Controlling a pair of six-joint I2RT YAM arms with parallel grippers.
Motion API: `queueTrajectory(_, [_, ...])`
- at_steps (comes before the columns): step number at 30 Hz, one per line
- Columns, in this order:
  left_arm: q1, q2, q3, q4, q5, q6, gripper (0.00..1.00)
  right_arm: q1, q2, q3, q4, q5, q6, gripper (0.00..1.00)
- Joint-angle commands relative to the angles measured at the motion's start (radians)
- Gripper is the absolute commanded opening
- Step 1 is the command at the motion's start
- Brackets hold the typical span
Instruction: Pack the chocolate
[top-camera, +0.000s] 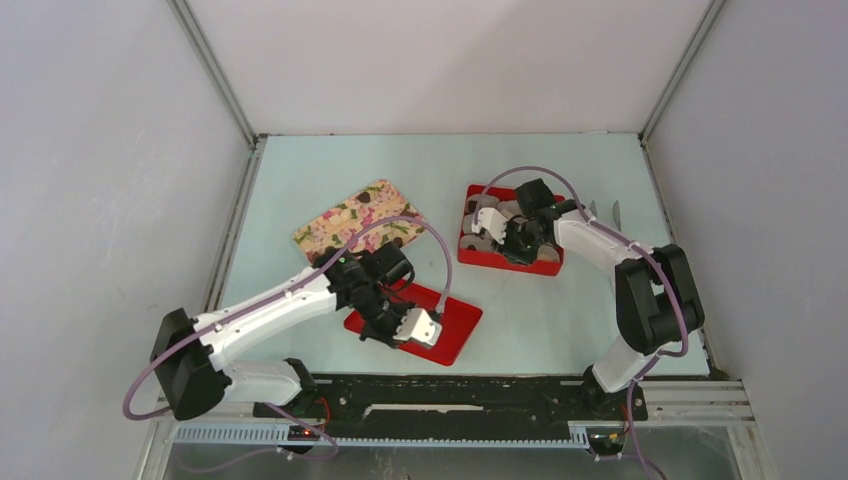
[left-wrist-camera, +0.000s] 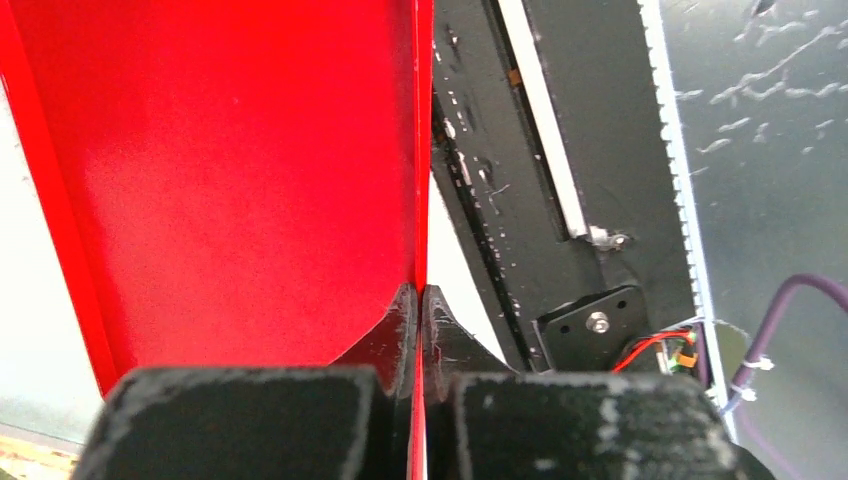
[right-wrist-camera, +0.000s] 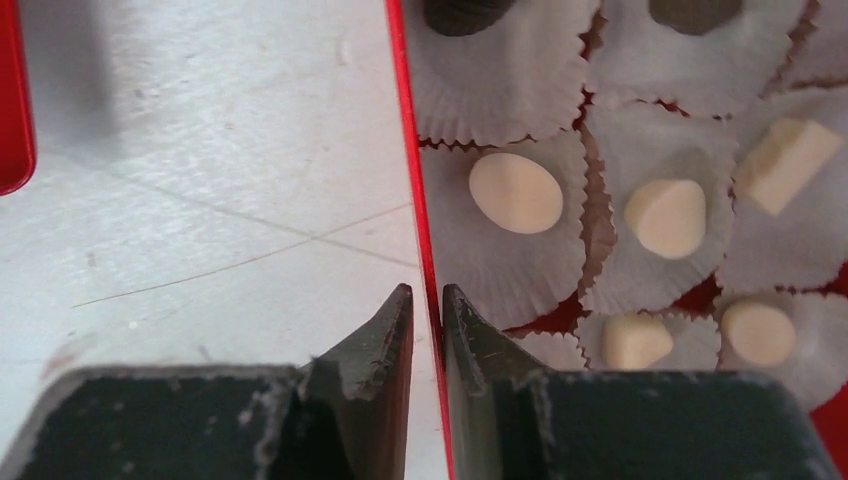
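Note:
The chocolate lies in white paper cups in a red box (top-camera: 505, 262) at the right. The right wrist view shows several cream lumps (right-wrist-camera: 516, 192) and two dark ones (right-wrist-camera: 465, 12) at its top edge. My right gripper (right-wrist-camera: 426, 292) stands astride the box's thin red wall (right-wrist-camera: 408, 150). Its jaws are a narrow gap apart, and a strip of table shows between one finger and the wall. It is over the box's near side in the top view (top-camera: 520, 240). My left gripper (left-wrist-camera: 421, 293) is shut on the rim of a flat red lid (left-wrist-camera: 230, 180), which it holds up near the front of the table (top-camera: 455, 320).
A flower-print tray (top-camera: 355, 220) lies at the back left. The black base rail (top-camera: 450, 395) runs along the near edge, close in front of the lid. Grey walls enclose the table on three sides.

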Motion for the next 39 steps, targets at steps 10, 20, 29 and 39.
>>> queueTrajectory(10, [0.010,-0.087,-0.003,-0.023,0.062,-0.082,0.00,0.069,-0.168,-0.050,0.002,-0.043,0.140,0.40])
queueTrajectory(20, [0.076,0.067,0.147,-0.150,0.218,-0.049,0.00,-0.138,-0.518,-0.024,0.055,-0.203,0.447,0.43])
queueTrajectory(29, [0.145,0.361,0.429,-0.424,0.452,0.045,0.00,-0.525,-0.274,0.053,0.367,-0.937,1.187,0.97])
queueTrajectory(39, [0.206,0.534,0.579,-0.504,0.521,0.024,0.00,-0.193,-0.525,0.080,-0.172,-0.488,0.253,0.84])
